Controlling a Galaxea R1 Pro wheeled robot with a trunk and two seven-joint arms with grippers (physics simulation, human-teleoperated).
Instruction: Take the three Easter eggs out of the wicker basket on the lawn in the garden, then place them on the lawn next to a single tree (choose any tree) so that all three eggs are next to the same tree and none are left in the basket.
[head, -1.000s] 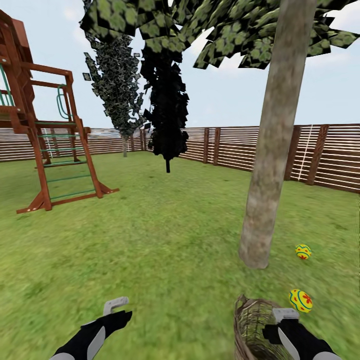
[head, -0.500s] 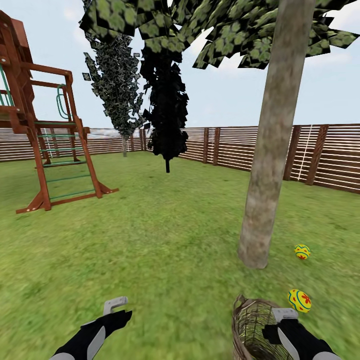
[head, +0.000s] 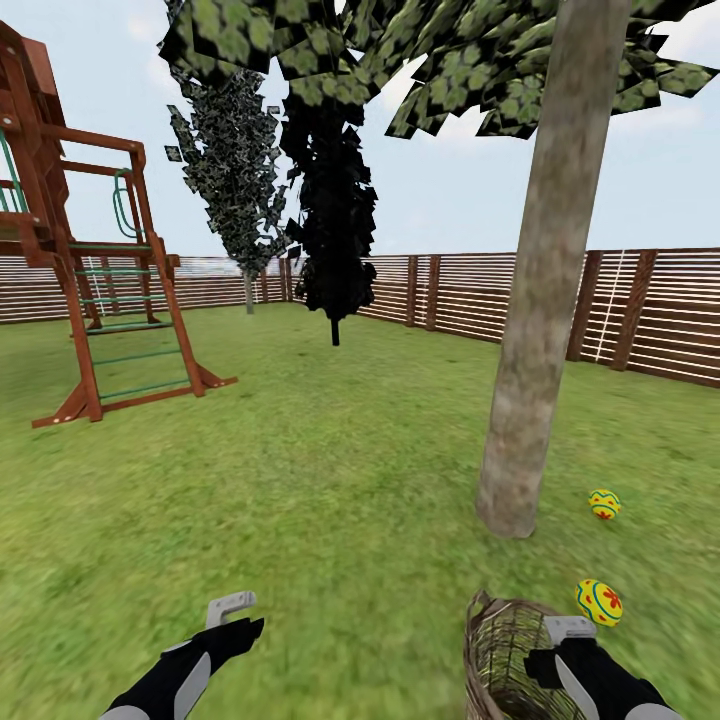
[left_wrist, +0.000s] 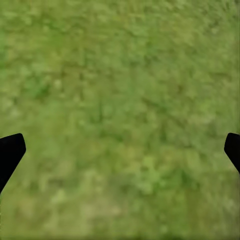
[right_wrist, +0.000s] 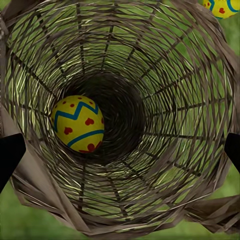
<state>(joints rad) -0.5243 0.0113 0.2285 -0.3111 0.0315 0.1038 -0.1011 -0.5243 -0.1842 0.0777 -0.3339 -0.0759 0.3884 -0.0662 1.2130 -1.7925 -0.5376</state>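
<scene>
I see the lawn (head: 330, 470) running out to the fence (head: 660, 310), with the playset (head: 90, 290) far left. The tree (head: 545, 300) stands right of centre. The basket (head: 505, 655) lies near, just in front of its trunk, under my right gripper (right_wrist: 120, 150), whose fingers are spread wide over the basket's mouth. One egg (right_wrist: 78, 123) sits deep inside. Two eggs lie on the grass right of the tree: one (head: 600, 602) just beside the basket, another (head: 604, 503) farther. My left gripper (left_wrist: 120, 150) hangs open over bare grass.

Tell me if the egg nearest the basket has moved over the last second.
No: the egg has stayed in the same spot beside the wicker basket, and the tree trunk stays put.
</scene>
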